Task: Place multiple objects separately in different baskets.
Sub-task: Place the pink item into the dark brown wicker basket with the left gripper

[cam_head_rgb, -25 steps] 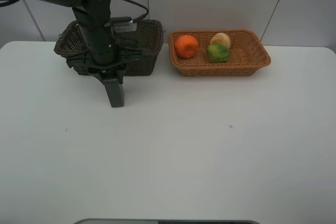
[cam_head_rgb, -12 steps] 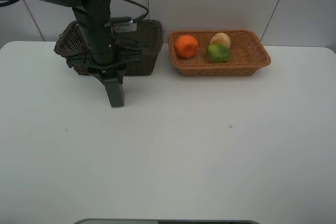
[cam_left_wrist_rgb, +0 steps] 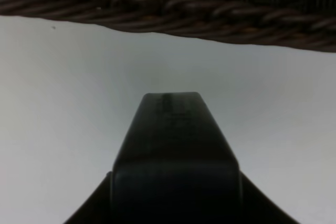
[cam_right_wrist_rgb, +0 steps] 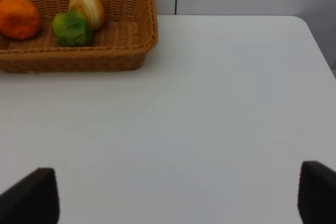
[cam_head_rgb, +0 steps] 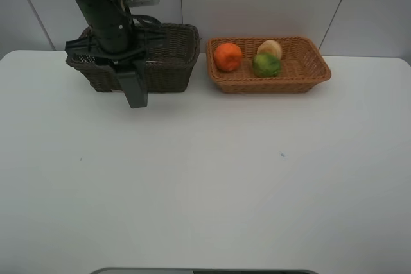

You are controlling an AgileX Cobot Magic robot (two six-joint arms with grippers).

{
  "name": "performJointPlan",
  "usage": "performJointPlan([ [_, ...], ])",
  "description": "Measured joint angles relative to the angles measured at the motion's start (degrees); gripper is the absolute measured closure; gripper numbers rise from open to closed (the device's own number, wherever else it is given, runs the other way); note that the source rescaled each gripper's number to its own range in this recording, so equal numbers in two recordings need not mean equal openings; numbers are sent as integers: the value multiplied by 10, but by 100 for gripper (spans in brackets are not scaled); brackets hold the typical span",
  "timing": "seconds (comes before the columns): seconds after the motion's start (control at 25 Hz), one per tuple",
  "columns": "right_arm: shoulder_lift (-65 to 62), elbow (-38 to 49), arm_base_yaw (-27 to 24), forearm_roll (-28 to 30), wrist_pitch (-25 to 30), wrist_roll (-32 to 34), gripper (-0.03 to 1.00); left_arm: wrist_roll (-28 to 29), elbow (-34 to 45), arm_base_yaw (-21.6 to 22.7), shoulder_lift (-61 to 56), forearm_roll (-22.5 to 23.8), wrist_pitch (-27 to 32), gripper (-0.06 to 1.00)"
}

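Note:
The orange (cam_head_rgb: 227,56), the peach (cam_head_rgb: 270,48) and the green fruit (cam_head_rgb: 266,65) lie in the shallow orange-tan basket (cam_head_rgb: 302,78) at the back right. The right wrist view shows them too: orange (cam_right_wrist_rgb: 19,17), green fruit (cam_right_wrist_rgb: 72,28), peach (cam_right_wrist_rgb: 90,8). The deep dark brown basket (cam_head_rgb: 168,72) stands at the back left. My left gripper (cam_head_rgb: 136,97) hangs half open around the dark bottle just in front of the basket, above the table; the left wrist view shows it (cam_left_wrist_rgb: 171,108) near the basket's rim (cam_left_wrist_rgb: 168,17). My right gripper (cam_right_wrist_rgb: 178,203) is open and empty over bare table. The pink bottle and the cup are out of view.
The white table (cam_head_rgb: 225,178) spreads in front of both baskets. A grey wall runs right behind the baskets. The left arm (cam_head_rgb: 103,11) rises over the dark basket and hides part of its inside.
My left gripper has risen and pulled back toward the dark basket, still half open. The fruits and baskets have not moved.

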State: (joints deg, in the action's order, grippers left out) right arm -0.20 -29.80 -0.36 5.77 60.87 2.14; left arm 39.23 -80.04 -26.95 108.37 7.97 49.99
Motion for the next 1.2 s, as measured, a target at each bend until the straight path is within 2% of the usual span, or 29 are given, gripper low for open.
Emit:
performJointPlan([
  [0.16, 0, 0, 0, 0, 0, 0, 4, -24, -45, 0, -11, 2, 28, 53],
  [0.4, 0, 0, 0, 0, 0, 0, 4, -63, -165, 4, 1, 7, 43, 53],
  [0.76, 0, 0, 0, 0, 0, 0, 4, -134, -330, 26, 123, 19, 49, 53],
  [0.96, 0, 0, 0, 0, 0, 0, 4, -186, -349, 26, 175, 13, -5, 53],
  [1.2, 0, 0, 0, 0, 0, 0, 4, -199, -350, 26, 222, 3, -63, 53],
])
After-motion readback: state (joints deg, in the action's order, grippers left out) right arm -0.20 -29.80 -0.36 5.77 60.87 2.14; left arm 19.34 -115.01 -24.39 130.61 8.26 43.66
